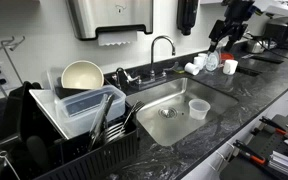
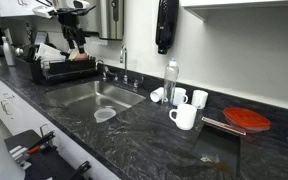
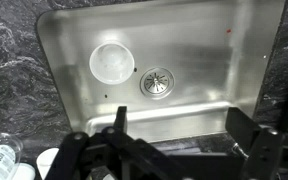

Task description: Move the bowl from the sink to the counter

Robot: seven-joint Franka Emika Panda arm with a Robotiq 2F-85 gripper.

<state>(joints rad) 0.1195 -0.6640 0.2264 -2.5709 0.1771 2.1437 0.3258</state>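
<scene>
The small translucent whitish bowl (image 1: 198, 108) stands upright in the stainless steel sink (image 1: 156, 98), beside the round drain. It also shows in the wrist view (image 3: 112, 62) and in an exterior view (image 2: 105, 115). The sink shows in the wrist view (image 3: 209, 50) and in an exterior view (image 2: 79, 95). My gripper (image 3: 182, 128) is open and empty, high above the sink, well clear of the bowl. It shows in both exterior views (image 1: 220, 42) (image 2: 76, 42). The glossy black counter (image 1: 254, 88) (image 2: 134, 140) surrounds the sink.
A black dish rack (image 1: 84, 125) with a large cream bowl (image 1: 81, 75) stands at one side of the sink. A chrome faucet (image 1: 162, 45) rises behind it. White mugs (image 2: 184, 115), a water bottle (image 2: 170, 80) and a red lid (image 2: 248, 119) stand on the other side.
</scene>
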